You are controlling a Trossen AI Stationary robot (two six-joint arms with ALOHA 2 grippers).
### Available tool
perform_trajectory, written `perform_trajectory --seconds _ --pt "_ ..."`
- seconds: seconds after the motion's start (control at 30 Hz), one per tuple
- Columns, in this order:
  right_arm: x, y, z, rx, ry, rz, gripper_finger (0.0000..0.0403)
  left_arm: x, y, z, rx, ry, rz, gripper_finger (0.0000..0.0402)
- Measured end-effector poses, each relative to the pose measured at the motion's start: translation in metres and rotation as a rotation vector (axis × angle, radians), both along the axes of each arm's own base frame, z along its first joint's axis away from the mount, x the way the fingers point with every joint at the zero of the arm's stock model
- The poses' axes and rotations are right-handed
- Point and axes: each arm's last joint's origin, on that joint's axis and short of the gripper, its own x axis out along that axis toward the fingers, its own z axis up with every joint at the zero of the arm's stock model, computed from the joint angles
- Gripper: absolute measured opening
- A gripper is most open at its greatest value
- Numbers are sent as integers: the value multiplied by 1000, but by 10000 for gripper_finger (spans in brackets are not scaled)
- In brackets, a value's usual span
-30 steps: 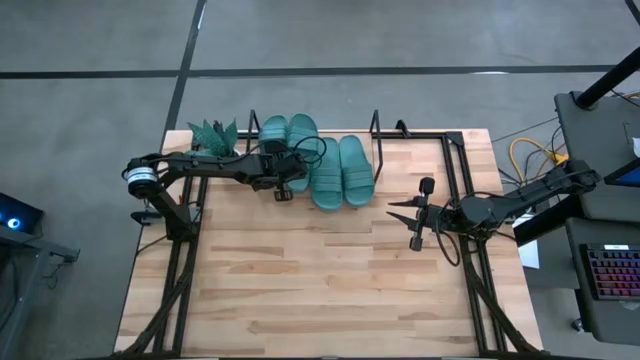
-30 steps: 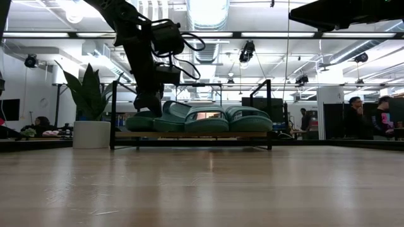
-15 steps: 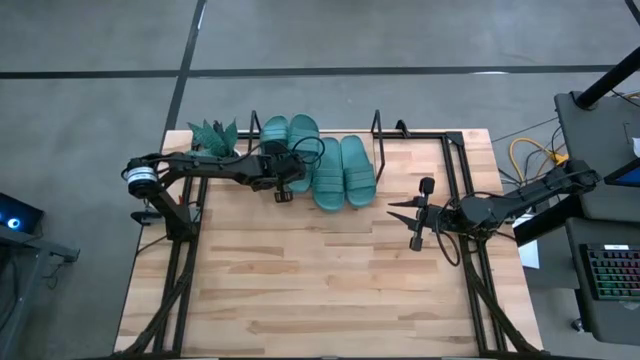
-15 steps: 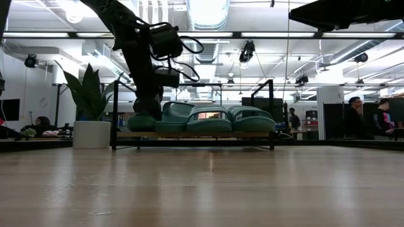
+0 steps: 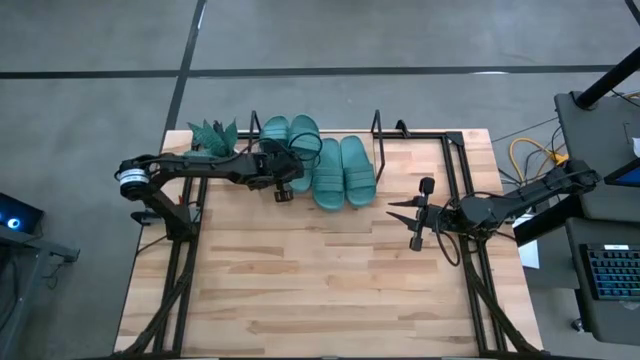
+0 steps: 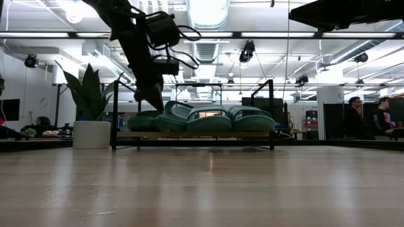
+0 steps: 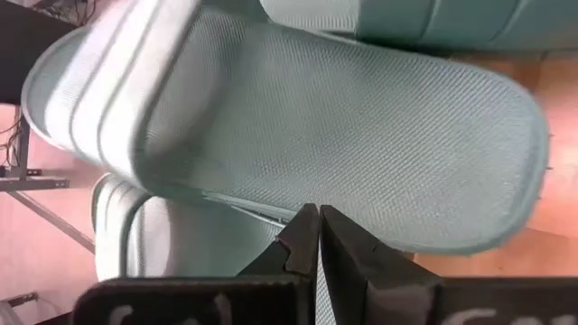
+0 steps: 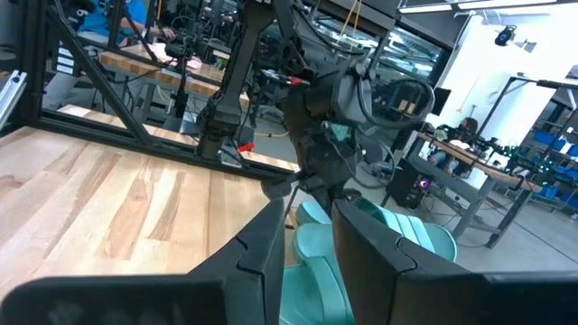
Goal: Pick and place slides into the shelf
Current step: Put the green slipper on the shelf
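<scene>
You see all four slides (image 5: 315, 160) on the shelf (image 6: 192, 134) at the table's (image 5: 320, 290) far edge; placing looks finished. Your left gripper (image 5: 281, 185), fingers pressed together, hovers just above them; the right gripper (image 5: 403, 212), fingers slightly parted and empty, waits near the right edge.

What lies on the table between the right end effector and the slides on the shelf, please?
Nothing: in the high view, only bare wooden tabletop separates the right end effector from the nearest of the slides on the shelf.
</scene>
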Motion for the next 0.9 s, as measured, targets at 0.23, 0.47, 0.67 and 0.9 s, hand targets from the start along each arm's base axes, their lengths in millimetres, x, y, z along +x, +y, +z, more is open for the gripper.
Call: perform_trajectory --seconds 0.23,0.47,0.67,0.9 --pt "0 0 0 0 0 0 77 -6 -5 15 20 -42 -13 0" --pt "0 0 0 0 0 0 84 -4 1 44 175 -151 -73 0" --pt "0 0 0 0 0 0 89 -3 31 54 247 -169 -24 0" --pt "0 0 0 -1 0 0 80 -9 60 47 179 -170 -6 0"
